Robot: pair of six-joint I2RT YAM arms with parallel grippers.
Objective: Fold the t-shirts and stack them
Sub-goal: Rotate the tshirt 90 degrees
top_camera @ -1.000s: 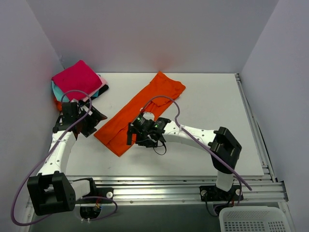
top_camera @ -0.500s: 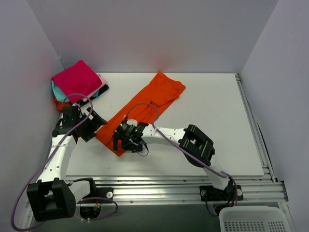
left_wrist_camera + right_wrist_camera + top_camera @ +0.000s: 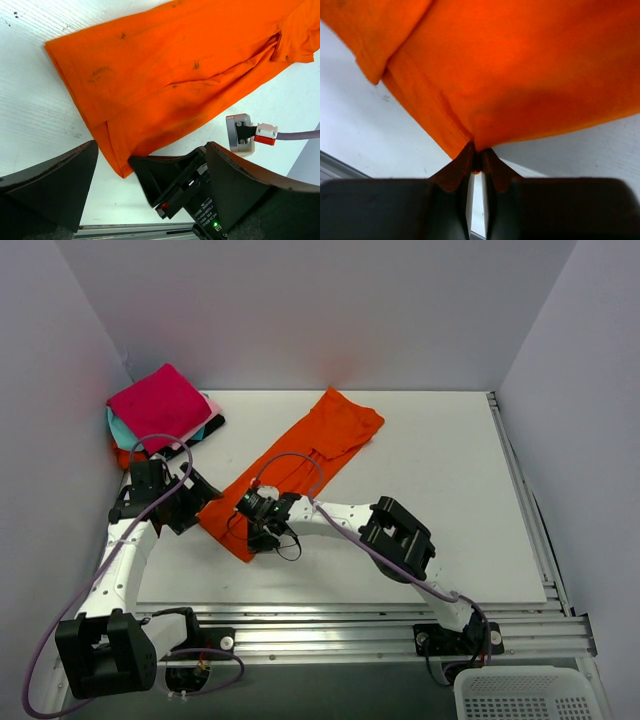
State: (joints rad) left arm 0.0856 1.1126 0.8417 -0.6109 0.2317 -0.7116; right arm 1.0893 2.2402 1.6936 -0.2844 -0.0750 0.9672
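Toward the table's (image 3: 440, 470) near-left corner, the right end effector (image 3: 476, 159) is pinched closed on the near hem of the orange t-shirt (image 3: 300, 462). Just left of it, the left end effector (image 3: 151, 145) is spread wide, gripping nothing. The shirt lies as a long strip running diagonally toward the far edge. In the far-left corner sits the stack of folded t-shirts (image 3: 158, 405), magenta on top.

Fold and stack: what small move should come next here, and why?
Probably dragging the orange t-shirt's pinched hem corner with the right gripper, to straighten the cloth. The right gripper is shut on that corner, while the left hangs open beside the cloth, holding nothing.
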